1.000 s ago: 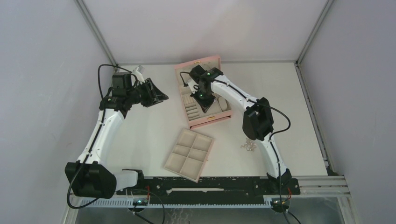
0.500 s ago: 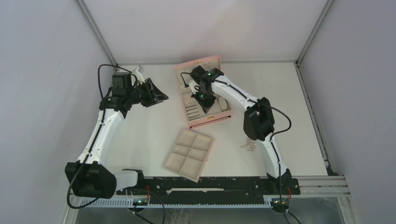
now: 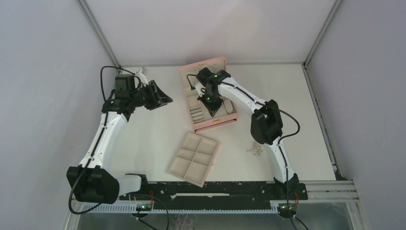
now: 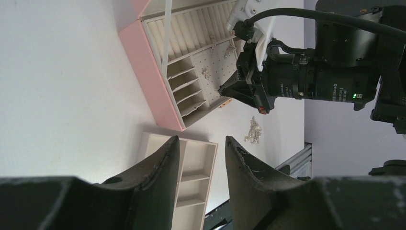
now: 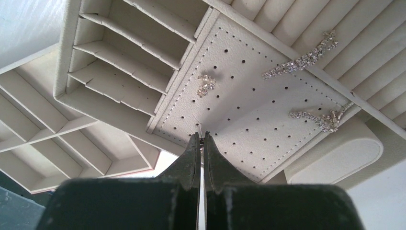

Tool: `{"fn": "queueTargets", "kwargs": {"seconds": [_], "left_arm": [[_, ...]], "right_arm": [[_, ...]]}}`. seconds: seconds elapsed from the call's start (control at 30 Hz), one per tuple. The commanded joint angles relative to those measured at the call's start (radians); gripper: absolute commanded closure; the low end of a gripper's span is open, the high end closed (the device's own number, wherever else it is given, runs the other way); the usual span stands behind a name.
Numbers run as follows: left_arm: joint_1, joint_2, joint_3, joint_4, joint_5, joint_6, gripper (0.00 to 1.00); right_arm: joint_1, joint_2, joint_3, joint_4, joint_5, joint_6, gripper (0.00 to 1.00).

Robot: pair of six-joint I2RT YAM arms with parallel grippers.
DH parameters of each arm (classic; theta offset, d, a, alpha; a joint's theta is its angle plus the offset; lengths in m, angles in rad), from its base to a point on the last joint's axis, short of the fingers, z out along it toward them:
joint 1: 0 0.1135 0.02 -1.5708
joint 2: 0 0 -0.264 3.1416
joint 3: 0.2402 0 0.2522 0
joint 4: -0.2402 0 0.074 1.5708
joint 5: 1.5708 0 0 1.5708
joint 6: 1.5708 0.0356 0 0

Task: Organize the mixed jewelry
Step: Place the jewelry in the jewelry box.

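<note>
Tips pressed together on a tiny earring, the right gripper [image 5: 201, 140] hangs over the box's [image 3: 218, 123] holed pad [image 5: 249, 103] where earrings [image 5: 206, 85] lie, a loose pile [image 3: 254, 149] sits off the box's near-right corner, and the half-spread, empty left gripper [image 4: 201, 141] hovers to the box's left; a straight drop onto a free hole looks wisest.

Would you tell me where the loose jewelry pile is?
Top view: the jewelry pile lies right of the beige tray, beside the right arm.
</note>
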Motion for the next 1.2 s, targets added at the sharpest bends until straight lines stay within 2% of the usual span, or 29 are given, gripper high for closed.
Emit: {"fn": "queueTargets", "kwargs": {"seconds": [0.0, 1.17], "left_arm": [[0.002, -0.005, -0.008, 0.029, 0.018, 0.021, 0.55], [0.001, -0.007, -0.018, 0.028, 0.015, 0.027, 0.55]], "right_arm": [[-0.013, -0.052, -0.019, -0.048, 0.028, -0.026, 1.00], [0.019, -0.007, 0.008, -0.067, -0.043, -0.057, 1.00]]}}
